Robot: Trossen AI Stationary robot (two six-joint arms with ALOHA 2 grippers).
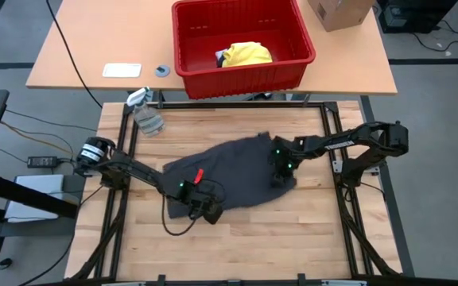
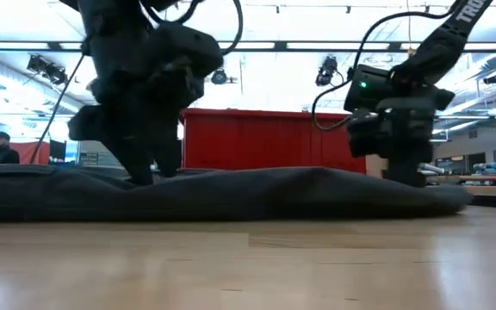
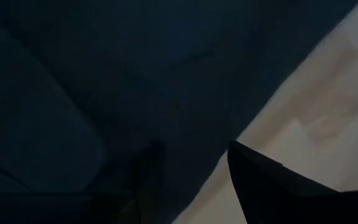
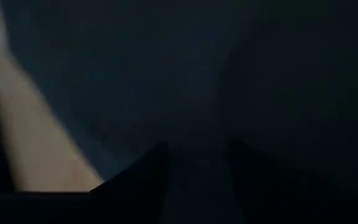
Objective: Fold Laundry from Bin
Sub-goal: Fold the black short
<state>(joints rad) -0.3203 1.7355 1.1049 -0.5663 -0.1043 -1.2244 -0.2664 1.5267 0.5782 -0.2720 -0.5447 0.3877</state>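
Dark grey garment [image 1: 237, 171] is spread flat on the wooden table [image 1: 308, 230]. Its near edge is by the left gripper [image 1: 201, 208], its right end by the right gripper [image 1: 281, 176], both part open.

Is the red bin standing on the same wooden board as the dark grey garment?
No, the red bin stands on the tan table behind, while the dark grey garment lies on the wooden board.

Wooden table [image 1: 237, 238] – dark grey garment [image 1: 237, 171] spread flat
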